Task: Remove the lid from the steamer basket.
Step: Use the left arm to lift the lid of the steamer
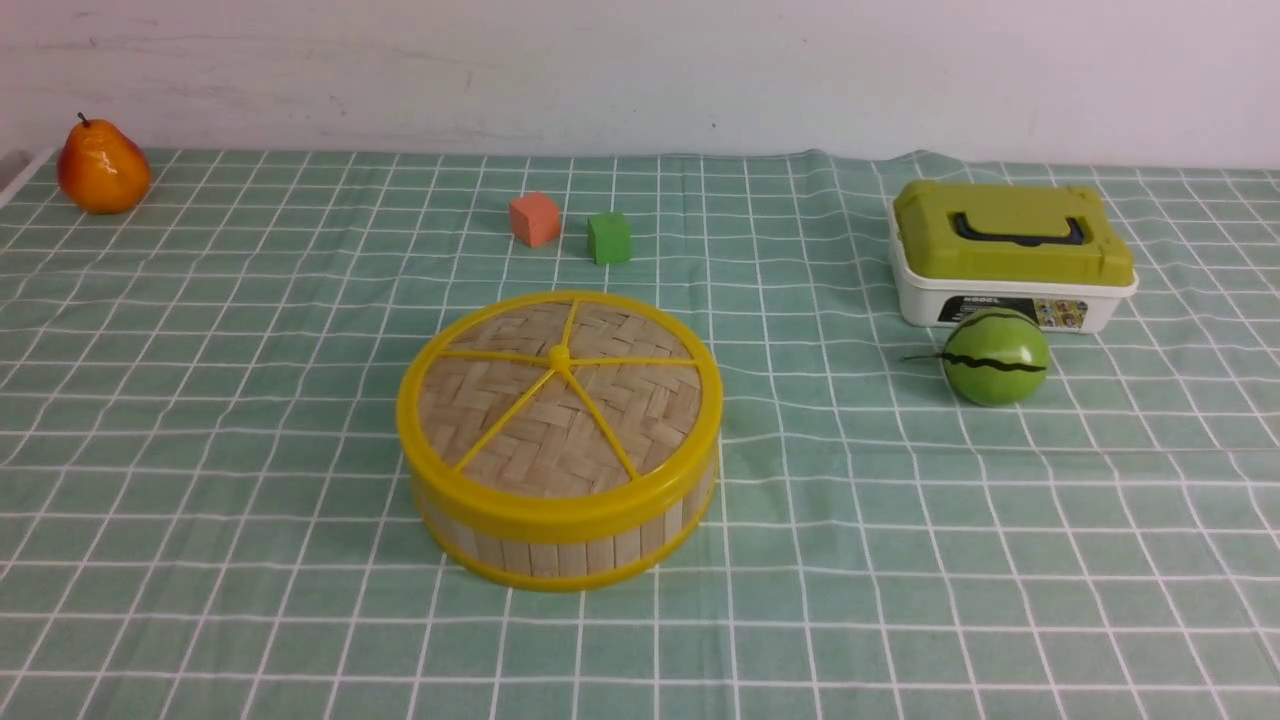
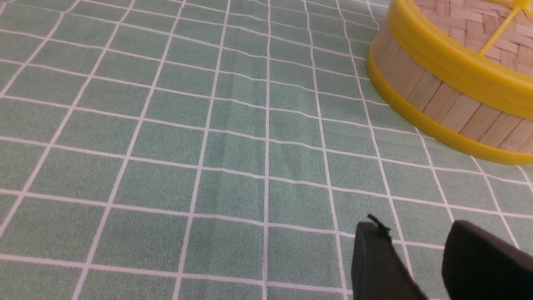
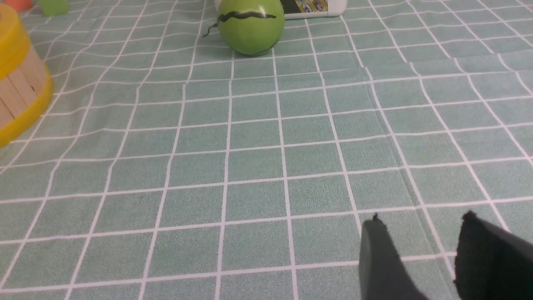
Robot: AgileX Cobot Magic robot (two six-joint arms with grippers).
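The woven bamboo lid point(image 1: 560, 395) with yellow rim, thin spokes and a centre knob sits closed on the steamer basket point(image 1: 560, 545) in the middle of the green checked cloth. The basket wall and lid rim also show in the left wrist view point(image 2: 441, 96), and a bit of the basket shows in the right wrist view point(image 3: 16, 96). My left gripper point(image 2: 416, 229) is open and empty over bare cloth, apart from the basket. My right gripper point(image 3: 422, 218) is open and empty over bare cloth. Neither arm shows in the front view.
An orange pear point(image 1: 102, 167) lies far left at the back. An orange cube point(image 1: 534, 218) and a green cube point(image 1: 609, 237) sit behind the basket. A white box with an olive-green lid point(image 1: 1010, 255) and a green striped ball point(image 1: 995, 356) are at the right.
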